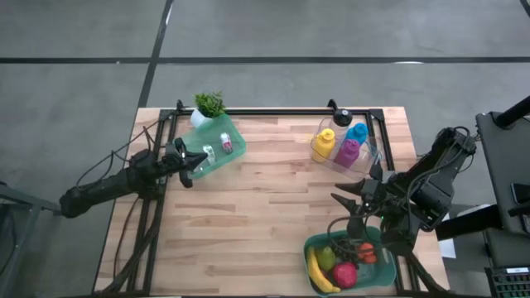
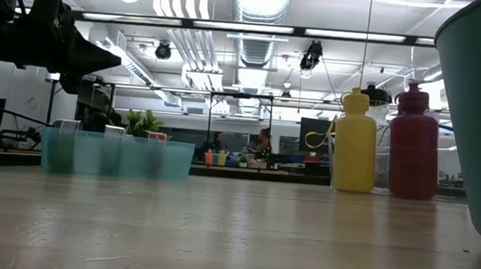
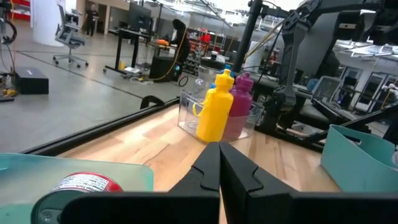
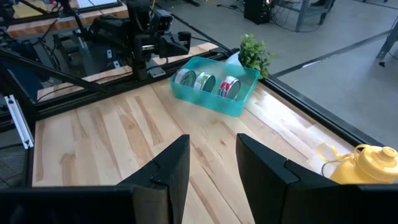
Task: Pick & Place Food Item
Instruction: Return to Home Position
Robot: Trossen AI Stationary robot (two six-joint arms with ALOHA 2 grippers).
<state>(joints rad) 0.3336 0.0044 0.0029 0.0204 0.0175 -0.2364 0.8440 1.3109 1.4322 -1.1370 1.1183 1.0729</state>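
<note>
A green basket [image 1: 315, 248] at the table's near right holds a banana [image 1: 319, 273], a red apple [image 1: 344, 274] and a green fruit [image 1: 329, 257]. My right gripper [image 1: 352, 210] hovers just beyond the basket's far rim. It is open [image 4: 211, 165] with nothing between its fingers. At the far left a teal bin [image 1: 234, 149] holds cans [image 4: 202, 81]. My left gripper [image 1: 189, 170] hangs level beside that bin's left side, shut and empty [image 3: 219, 163].
A clear container with a yellow bottle [image 1: 323, 145], a magenta bottle [image 1: 348, 153] and a blue bottle [image 1: 357, 132] stands at the far right. A small potted plant [image 1: 209, 106] sits behind the teal bin. Bare wood lies across the table's middle [image 1: 265, 207].
</note>
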